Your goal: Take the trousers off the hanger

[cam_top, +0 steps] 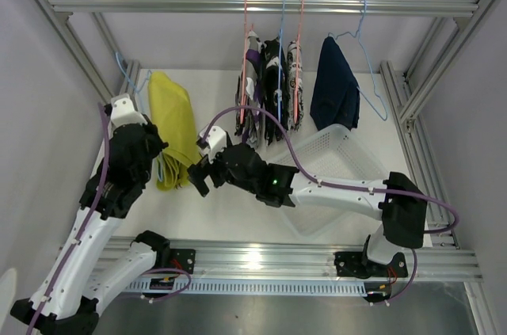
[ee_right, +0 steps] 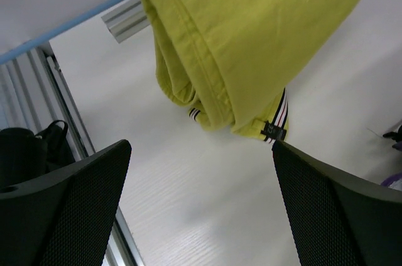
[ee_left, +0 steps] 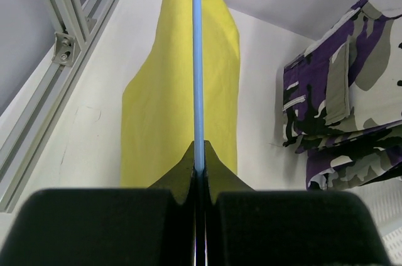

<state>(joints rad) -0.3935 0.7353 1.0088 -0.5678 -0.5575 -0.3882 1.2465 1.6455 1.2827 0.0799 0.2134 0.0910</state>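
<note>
Over white tabletop (cam_top: 218,220), plain yellow trousers (cam_top: 174,125) drape a blue hanger (ee_left: 198,58) pinched in left jaws; right jaws gape beside.

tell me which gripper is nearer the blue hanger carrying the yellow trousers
Left. The left gripper is shut on the blue hanger; the right gripper is open beside the yellow trousers, not touching the hanger.

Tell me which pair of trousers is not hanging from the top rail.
The plain yellow trousers: their blue hanger is clamped in the left hand, low at the left. The other pairs hang from the rail.
</note>
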